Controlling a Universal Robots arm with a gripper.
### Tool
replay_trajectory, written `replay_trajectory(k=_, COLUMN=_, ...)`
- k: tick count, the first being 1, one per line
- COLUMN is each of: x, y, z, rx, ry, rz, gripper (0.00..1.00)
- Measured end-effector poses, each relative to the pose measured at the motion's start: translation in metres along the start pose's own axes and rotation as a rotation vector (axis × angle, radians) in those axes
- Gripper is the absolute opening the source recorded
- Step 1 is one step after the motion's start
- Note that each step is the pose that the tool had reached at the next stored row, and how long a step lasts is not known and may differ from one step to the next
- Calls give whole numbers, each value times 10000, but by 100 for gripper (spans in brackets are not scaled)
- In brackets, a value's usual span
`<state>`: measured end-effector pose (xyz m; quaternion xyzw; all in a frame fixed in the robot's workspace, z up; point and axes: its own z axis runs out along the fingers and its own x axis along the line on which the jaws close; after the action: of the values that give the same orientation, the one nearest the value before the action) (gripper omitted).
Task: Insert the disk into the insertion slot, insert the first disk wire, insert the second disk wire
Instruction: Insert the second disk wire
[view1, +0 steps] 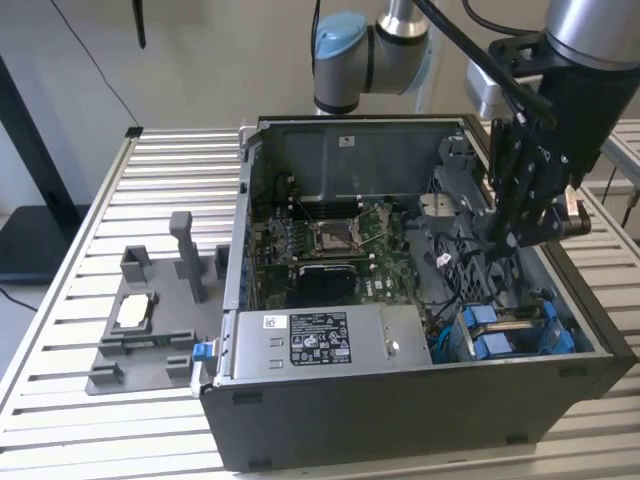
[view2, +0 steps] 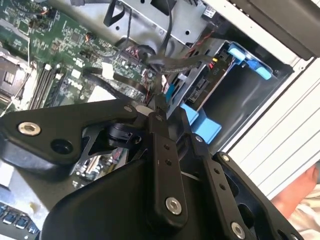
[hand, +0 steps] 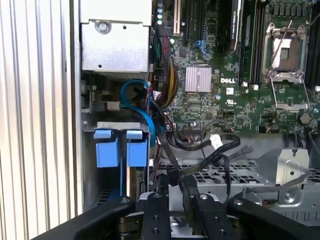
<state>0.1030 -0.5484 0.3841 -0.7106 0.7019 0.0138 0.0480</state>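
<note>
Slatted metal table (view1: 170, 170), open computer case (view1: 400, 420): 1 disk (hand: 136, 160) sits in its slot (hand: 115, 125); my gripper (hand: 176, 186) pinches a black wire (hand: 172, 173), seemingly not yet plugged.

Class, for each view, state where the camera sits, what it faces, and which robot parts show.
Exterior view: off the arm, above the open computer case, looking down into it; the arm and gripper show.
First wrist view: on the arm, facing the motherboard past the gripper.
Second wrist view: on the arm, facing the insertion slot past the gripper.
Shared: both wrist views show the blue tabs.
</note>
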Motion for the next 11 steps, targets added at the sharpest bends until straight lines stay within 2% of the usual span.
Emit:
replay_trajectory(k=7, x=2, y=30, z=32, rx=-53, ry=-19, rz=-604, gripper=27)
replay_trajectory(k=11, x=4, y=47, z=54, rx=-68, ry=-23, rz=-785, gripper=27)
